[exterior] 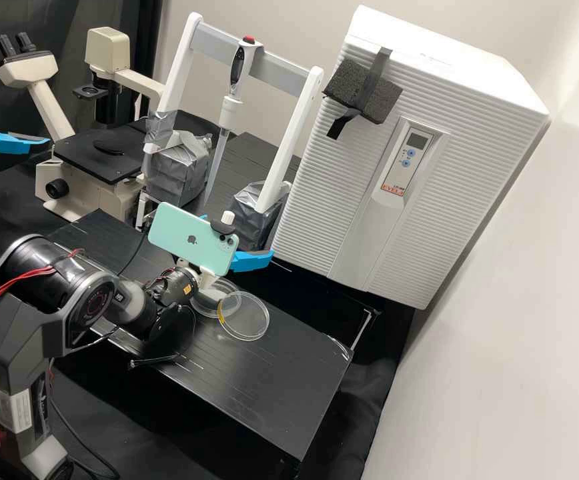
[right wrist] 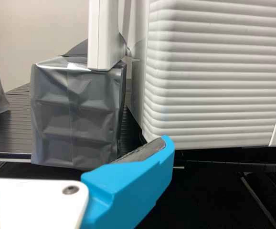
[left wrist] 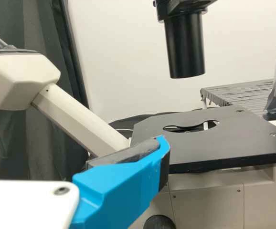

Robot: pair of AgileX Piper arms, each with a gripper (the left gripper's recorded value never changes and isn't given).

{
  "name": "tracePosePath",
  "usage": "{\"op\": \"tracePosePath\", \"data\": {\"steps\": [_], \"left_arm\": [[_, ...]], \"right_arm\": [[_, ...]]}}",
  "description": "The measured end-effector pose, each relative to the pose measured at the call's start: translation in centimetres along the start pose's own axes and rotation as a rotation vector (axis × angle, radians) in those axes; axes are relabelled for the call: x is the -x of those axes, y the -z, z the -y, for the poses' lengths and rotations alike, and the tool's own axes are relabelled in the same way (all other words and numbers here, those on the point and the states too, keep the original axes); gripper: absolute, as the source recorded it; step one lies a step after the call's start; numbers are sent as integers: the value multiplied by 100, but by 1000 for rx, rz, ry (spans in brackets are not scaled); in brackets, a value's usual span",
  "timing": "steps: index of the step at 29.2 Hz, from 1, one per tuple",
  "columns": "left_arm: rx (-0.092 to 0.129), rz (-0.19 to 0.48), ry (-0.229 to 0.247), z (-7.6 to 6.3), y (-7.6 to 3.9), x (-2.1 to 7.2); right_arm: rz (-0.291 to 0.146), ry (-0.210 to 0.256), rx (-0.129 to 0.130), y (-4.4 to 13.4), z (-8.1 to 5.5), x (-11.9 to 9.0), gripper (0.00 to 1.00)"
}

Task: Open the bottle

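Though no bottle is to be seen on the tabletop, the small white knob of a clamp peeps over the mint phone [exterior: 193, 237], just beside the right claw [exterior: 256, 260], at about ten o'clock from it. That arm is plainly the nearer. It lies low, stretched toward two o'clock. The left claw [exterior: 9, 141] hangs well apart at nine o'clock, by the microscope [exterior: 89, 167]. Spread or pressed together, I cannot tell for the left claw; the right is spread wide.
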Motion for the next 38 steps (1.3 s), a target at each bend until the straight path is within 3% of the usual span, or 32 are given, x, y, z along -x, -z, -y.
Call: {"op": "tracePosePath", "data": {"steps": [13, 16, 19, 22, 28, 33, 38], "left_arm": [[0, 0, 0, 0, 0, 0], [-10, 19, 4, 1, -28, 38], [-22, 64, 4, -20, -104, 154], [-20, 130, -11, -43, -190, 270], [17, 286, -26, -53, -370, 493], [53, 397, 4, -9, -491, 648], [60, 460, 23, 25, -607, 747]], "right_arm": [[0, 0, 0, 0, 0, 0, 100], [0, 0, 0, 0, 0, 0, 100], [0, 0, 0, 0, 0, 0, 100], [0, 0, 0, 0, 0, 0, 100], [0, 0, 0, 0, 0, 0, 100], [0, 0, 0, 0, 0, 0, 100], [0, 0, 0, 0, 0, 0, 100]]}}
